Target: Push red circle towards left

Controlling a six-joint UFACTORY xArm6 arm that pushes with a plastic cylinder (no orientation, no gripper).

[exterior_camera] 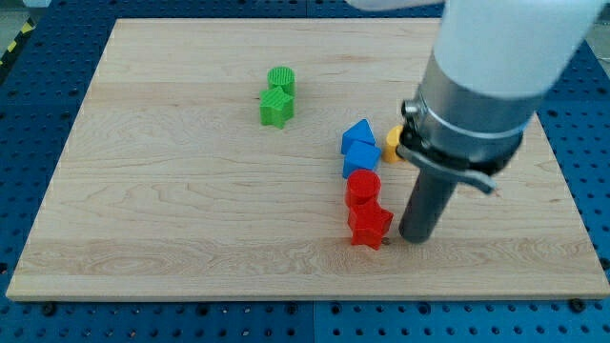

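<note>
Two red blocks lie nearest the view's bottom, touching each other: a red star (370, 227) and, just above it, the red circle (363, 186). My tip (416, 237) rests on the board (172, 229) just to the view's right of the star, close to it but, I think, not touching. There are no jaws to open or close here; the arm ends in one plain rod and it holds nothing.

The circle sits a little right of the board's centre, between the star below and a blue block (359, 158) above, which touches its top edge. Behind that one is a blue triangle (357, 134). A yellow block (393, 143) shows only in part, at the right of the blue ones, half hidden by the arm.

The circle seems small, light and stiff, and I expect it slides easily on the smooth wood. As it is round, it can roll off the tip if the contact is not central. In my judgement the tip should meet the middle of its right side, so it must first go up past the star. The neighbours may be dragged along.

Farthest, toward the view's top left, a green star (276, 108) and a green circle (282, 79) stand together, well apart from the rest.
</note>
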